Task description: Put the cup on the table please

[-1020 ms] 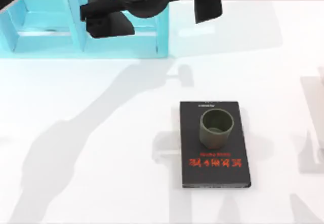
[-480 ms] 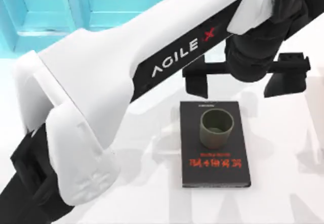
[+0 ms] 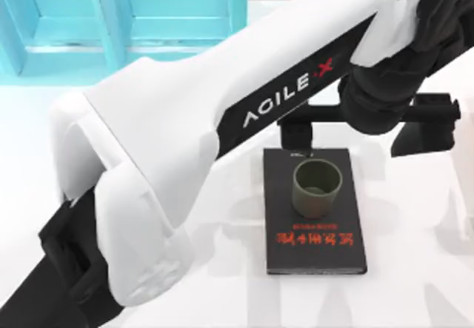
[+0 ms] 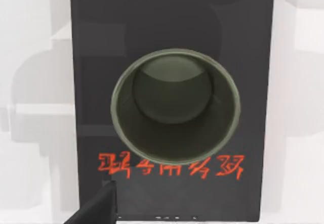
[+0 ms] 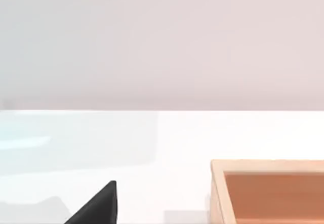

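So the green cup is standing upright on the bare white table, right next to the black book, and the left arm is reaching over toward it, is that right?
Not quite. The cup is upright, but it stands on the black book, not beside it on the bare table. The top view shows the book's cover all around the cup, and the left wrist view looks straight down into it. The left gripper is indeed reaching over, open, just beyond the book's far edge.

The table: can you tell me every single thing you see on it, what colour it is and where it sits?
cup: one, olive green, upright on the book
book: one, black with red lettering, right of the table's middle
shelf unit: one, turquoise, far left corner
box: one, orange-brown with pale rim, place on table unclear
table: one, glossy white, under everything
left hand: one, black, open, above the book's far edge, white arm stretched across
right hand: black fingertip showing
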Motion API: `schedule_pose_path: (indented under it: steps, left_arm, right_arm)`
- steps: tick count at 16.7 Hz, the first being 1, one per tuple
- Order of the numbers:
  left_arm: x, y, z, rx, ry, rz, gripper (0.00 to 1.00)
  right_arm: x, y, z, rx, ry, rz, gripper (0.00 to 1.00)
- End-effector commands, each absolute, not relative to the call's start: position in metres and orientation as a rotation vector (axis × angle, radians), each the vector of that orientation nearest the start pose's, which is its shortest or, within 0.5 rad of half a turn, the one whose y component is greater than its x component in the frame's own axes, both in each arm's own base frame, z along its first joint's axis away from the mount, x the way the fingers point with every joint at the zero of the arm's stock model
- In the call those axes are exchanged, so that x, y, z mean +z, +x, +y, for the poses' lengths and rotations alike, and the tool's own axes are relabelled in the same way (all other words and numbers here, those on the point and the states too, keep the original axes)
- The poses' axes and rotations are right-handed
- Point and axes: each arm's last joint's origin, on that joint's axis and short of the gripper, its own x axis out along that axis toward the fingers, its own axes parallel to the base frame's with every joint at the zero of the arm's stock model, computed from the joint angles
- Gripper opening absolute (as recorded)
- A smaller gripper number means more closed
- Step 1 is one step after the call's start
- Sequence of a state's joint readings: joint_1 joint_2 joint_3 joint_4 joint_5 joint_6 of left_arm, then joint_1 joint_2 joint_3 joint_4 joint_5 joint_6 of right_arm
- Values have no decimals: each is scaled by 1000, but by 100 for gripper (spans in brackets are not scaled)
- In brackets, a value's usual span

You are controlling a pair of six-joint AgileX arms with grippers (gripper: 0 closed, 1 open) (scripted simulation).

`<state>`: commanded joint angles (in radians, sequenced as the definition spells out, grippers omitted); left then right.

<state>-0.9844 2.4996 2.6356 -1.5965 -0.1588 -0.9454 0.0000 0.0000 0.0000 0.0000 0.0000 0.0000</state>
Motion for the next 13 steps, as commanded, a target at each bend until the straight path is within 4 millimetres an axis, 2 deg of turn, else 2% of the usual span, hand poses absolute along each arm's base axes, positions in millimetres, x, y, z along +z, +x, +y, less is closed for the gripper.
schedule_pose_path:
  steps: [4,10,13]
  left_arm:
    - [240,282,-398,-14,15,1369,100]
    - [177,293,-398,-9,21,1373,100]
    - [158,295,-396,-11,18,1371,100]
  right_arm:
    - [160,106,-1,0,0,0,100]
    - [160,106,-1,0,0,0,100]
    - [160,106,-1,0,0,0,100]
